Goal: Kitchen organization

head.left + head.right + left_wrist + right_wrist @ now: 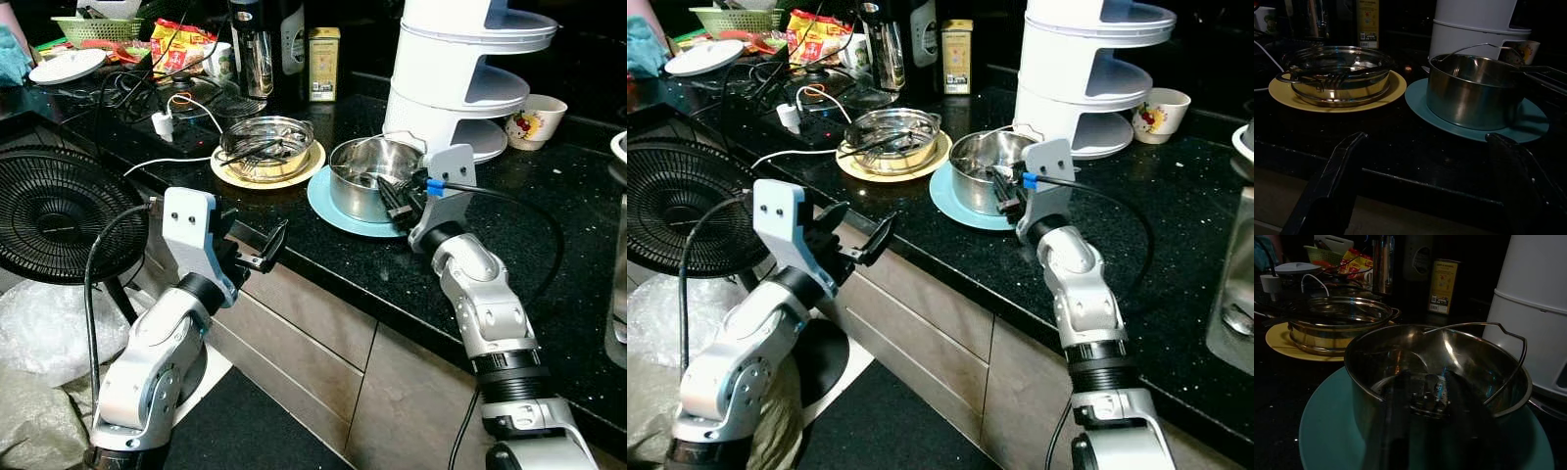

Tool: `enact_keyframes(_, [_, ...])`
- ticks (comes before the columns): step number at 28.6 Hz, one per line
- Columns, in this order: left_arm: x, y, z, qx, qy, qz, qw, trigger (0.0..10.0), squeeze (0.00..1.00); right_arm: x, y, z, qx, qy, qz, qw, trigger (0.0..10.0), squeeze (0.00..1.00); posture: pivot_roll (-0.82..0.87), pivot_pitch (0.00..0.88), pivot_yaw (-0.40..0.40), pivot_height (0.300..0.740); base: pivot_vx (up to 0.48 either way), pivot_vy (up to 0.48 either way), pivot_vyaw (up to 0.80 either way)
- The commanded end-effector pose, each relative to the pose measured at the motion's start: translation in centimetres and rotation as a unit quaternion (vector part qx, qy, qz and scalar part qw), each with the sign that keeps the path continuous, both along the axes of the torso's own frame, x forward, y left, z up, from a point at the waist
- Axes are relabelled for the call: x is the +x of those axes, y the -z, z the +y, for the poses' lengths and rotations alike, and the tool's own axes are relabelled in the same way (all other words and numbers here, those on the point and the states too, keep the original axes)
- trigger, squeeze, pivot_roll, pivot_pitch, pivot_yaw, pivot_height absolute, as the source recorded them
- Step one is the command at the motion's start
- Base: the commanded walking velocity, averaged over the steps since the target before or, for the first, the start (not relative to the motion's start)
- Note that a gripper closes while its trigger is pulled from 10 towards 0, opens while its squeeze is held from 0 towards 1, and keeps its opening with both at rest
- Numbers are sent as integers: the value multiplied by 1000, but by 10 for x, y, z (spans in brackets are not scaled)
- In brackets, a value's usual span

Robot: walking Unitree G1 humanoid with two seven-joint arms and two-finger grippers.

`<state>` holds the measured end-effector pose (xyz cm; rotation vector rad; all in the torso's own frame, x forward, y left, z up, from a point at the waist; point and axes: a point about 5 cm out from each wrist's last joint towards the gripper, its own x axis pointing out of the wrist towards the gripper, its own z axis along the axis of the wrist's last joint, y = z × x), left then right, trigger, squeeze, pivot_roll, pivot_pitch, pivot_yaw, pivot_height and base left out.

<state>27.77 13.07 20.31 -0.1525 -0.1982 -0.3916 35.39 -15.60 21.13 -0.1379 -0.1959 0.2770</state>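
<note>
1. The step in hand looks like taking hold of the steel pot (372, 176) that stands on the blue plate (328, 206) near the front edge of the black counter (549, 235); the right gripper (397, 196) is at the pot's near rim, its black fingers reaching side by side into the mouth over that rim, though whether they are pressed onto it I cannot tell.
2. The next move, as I judge it, calls for a firm pinch on the rim, then a level lift; the wire handle (1474, 328) stands up over the mouth and could snag.
3. The right arm reaches forward over the counter edge, wrist bent toward the pot; the left gripper (263, 250) hovers just off the counter front, fingers spread wide and holding nothing, aimed at the glass-lidded pan (266, 147) on the yellow plate (294, 174) beside the blue one.
</note>
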Motion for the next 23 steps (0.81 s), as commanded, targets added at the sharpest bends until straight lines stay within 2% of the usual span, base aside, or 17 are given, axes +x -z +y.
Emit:
enact_keyframes(1, [0, -4, -1, -1, 3, -5, 1000, 10000, 0, 2, 3, 3, 1, -2, 9, 1000, 0, 0, 18, 0, 8, 740, 0, 0, 0])
enact_keyframes(13, [-1, -5, -4, -6, 14, -6, 1000, 10000, 0, 1, -12, 1, 30, -10, -26, 999, 0, 0, 18, 0, 10, 740, 0, 0, 0])
enact_keyframes(15, [-1, -5, -5, -6, 18, -5, 1000, 10000, 0, 1, -20, -3, 53, -13, -41, 998, 0, 0, 19, 0, 10, 740, 0, 0, 0])
enact_keyframes(21, [-1, -5, -5, -5, 20, -5, 1000, 10000, 0, 1, -30, -9, 74, -20, -56, 996, 0, 0, 18, 0, 10, 740, 0, 0, 0])
enact_keyframes(23, [-1, -5, -6, -5, 22, -5, 1000, 10000, 0, 1, -39, -17, 94, -29, -69, 993, 0, 0, 19, 0, 9, 740, 0, 0, 0])
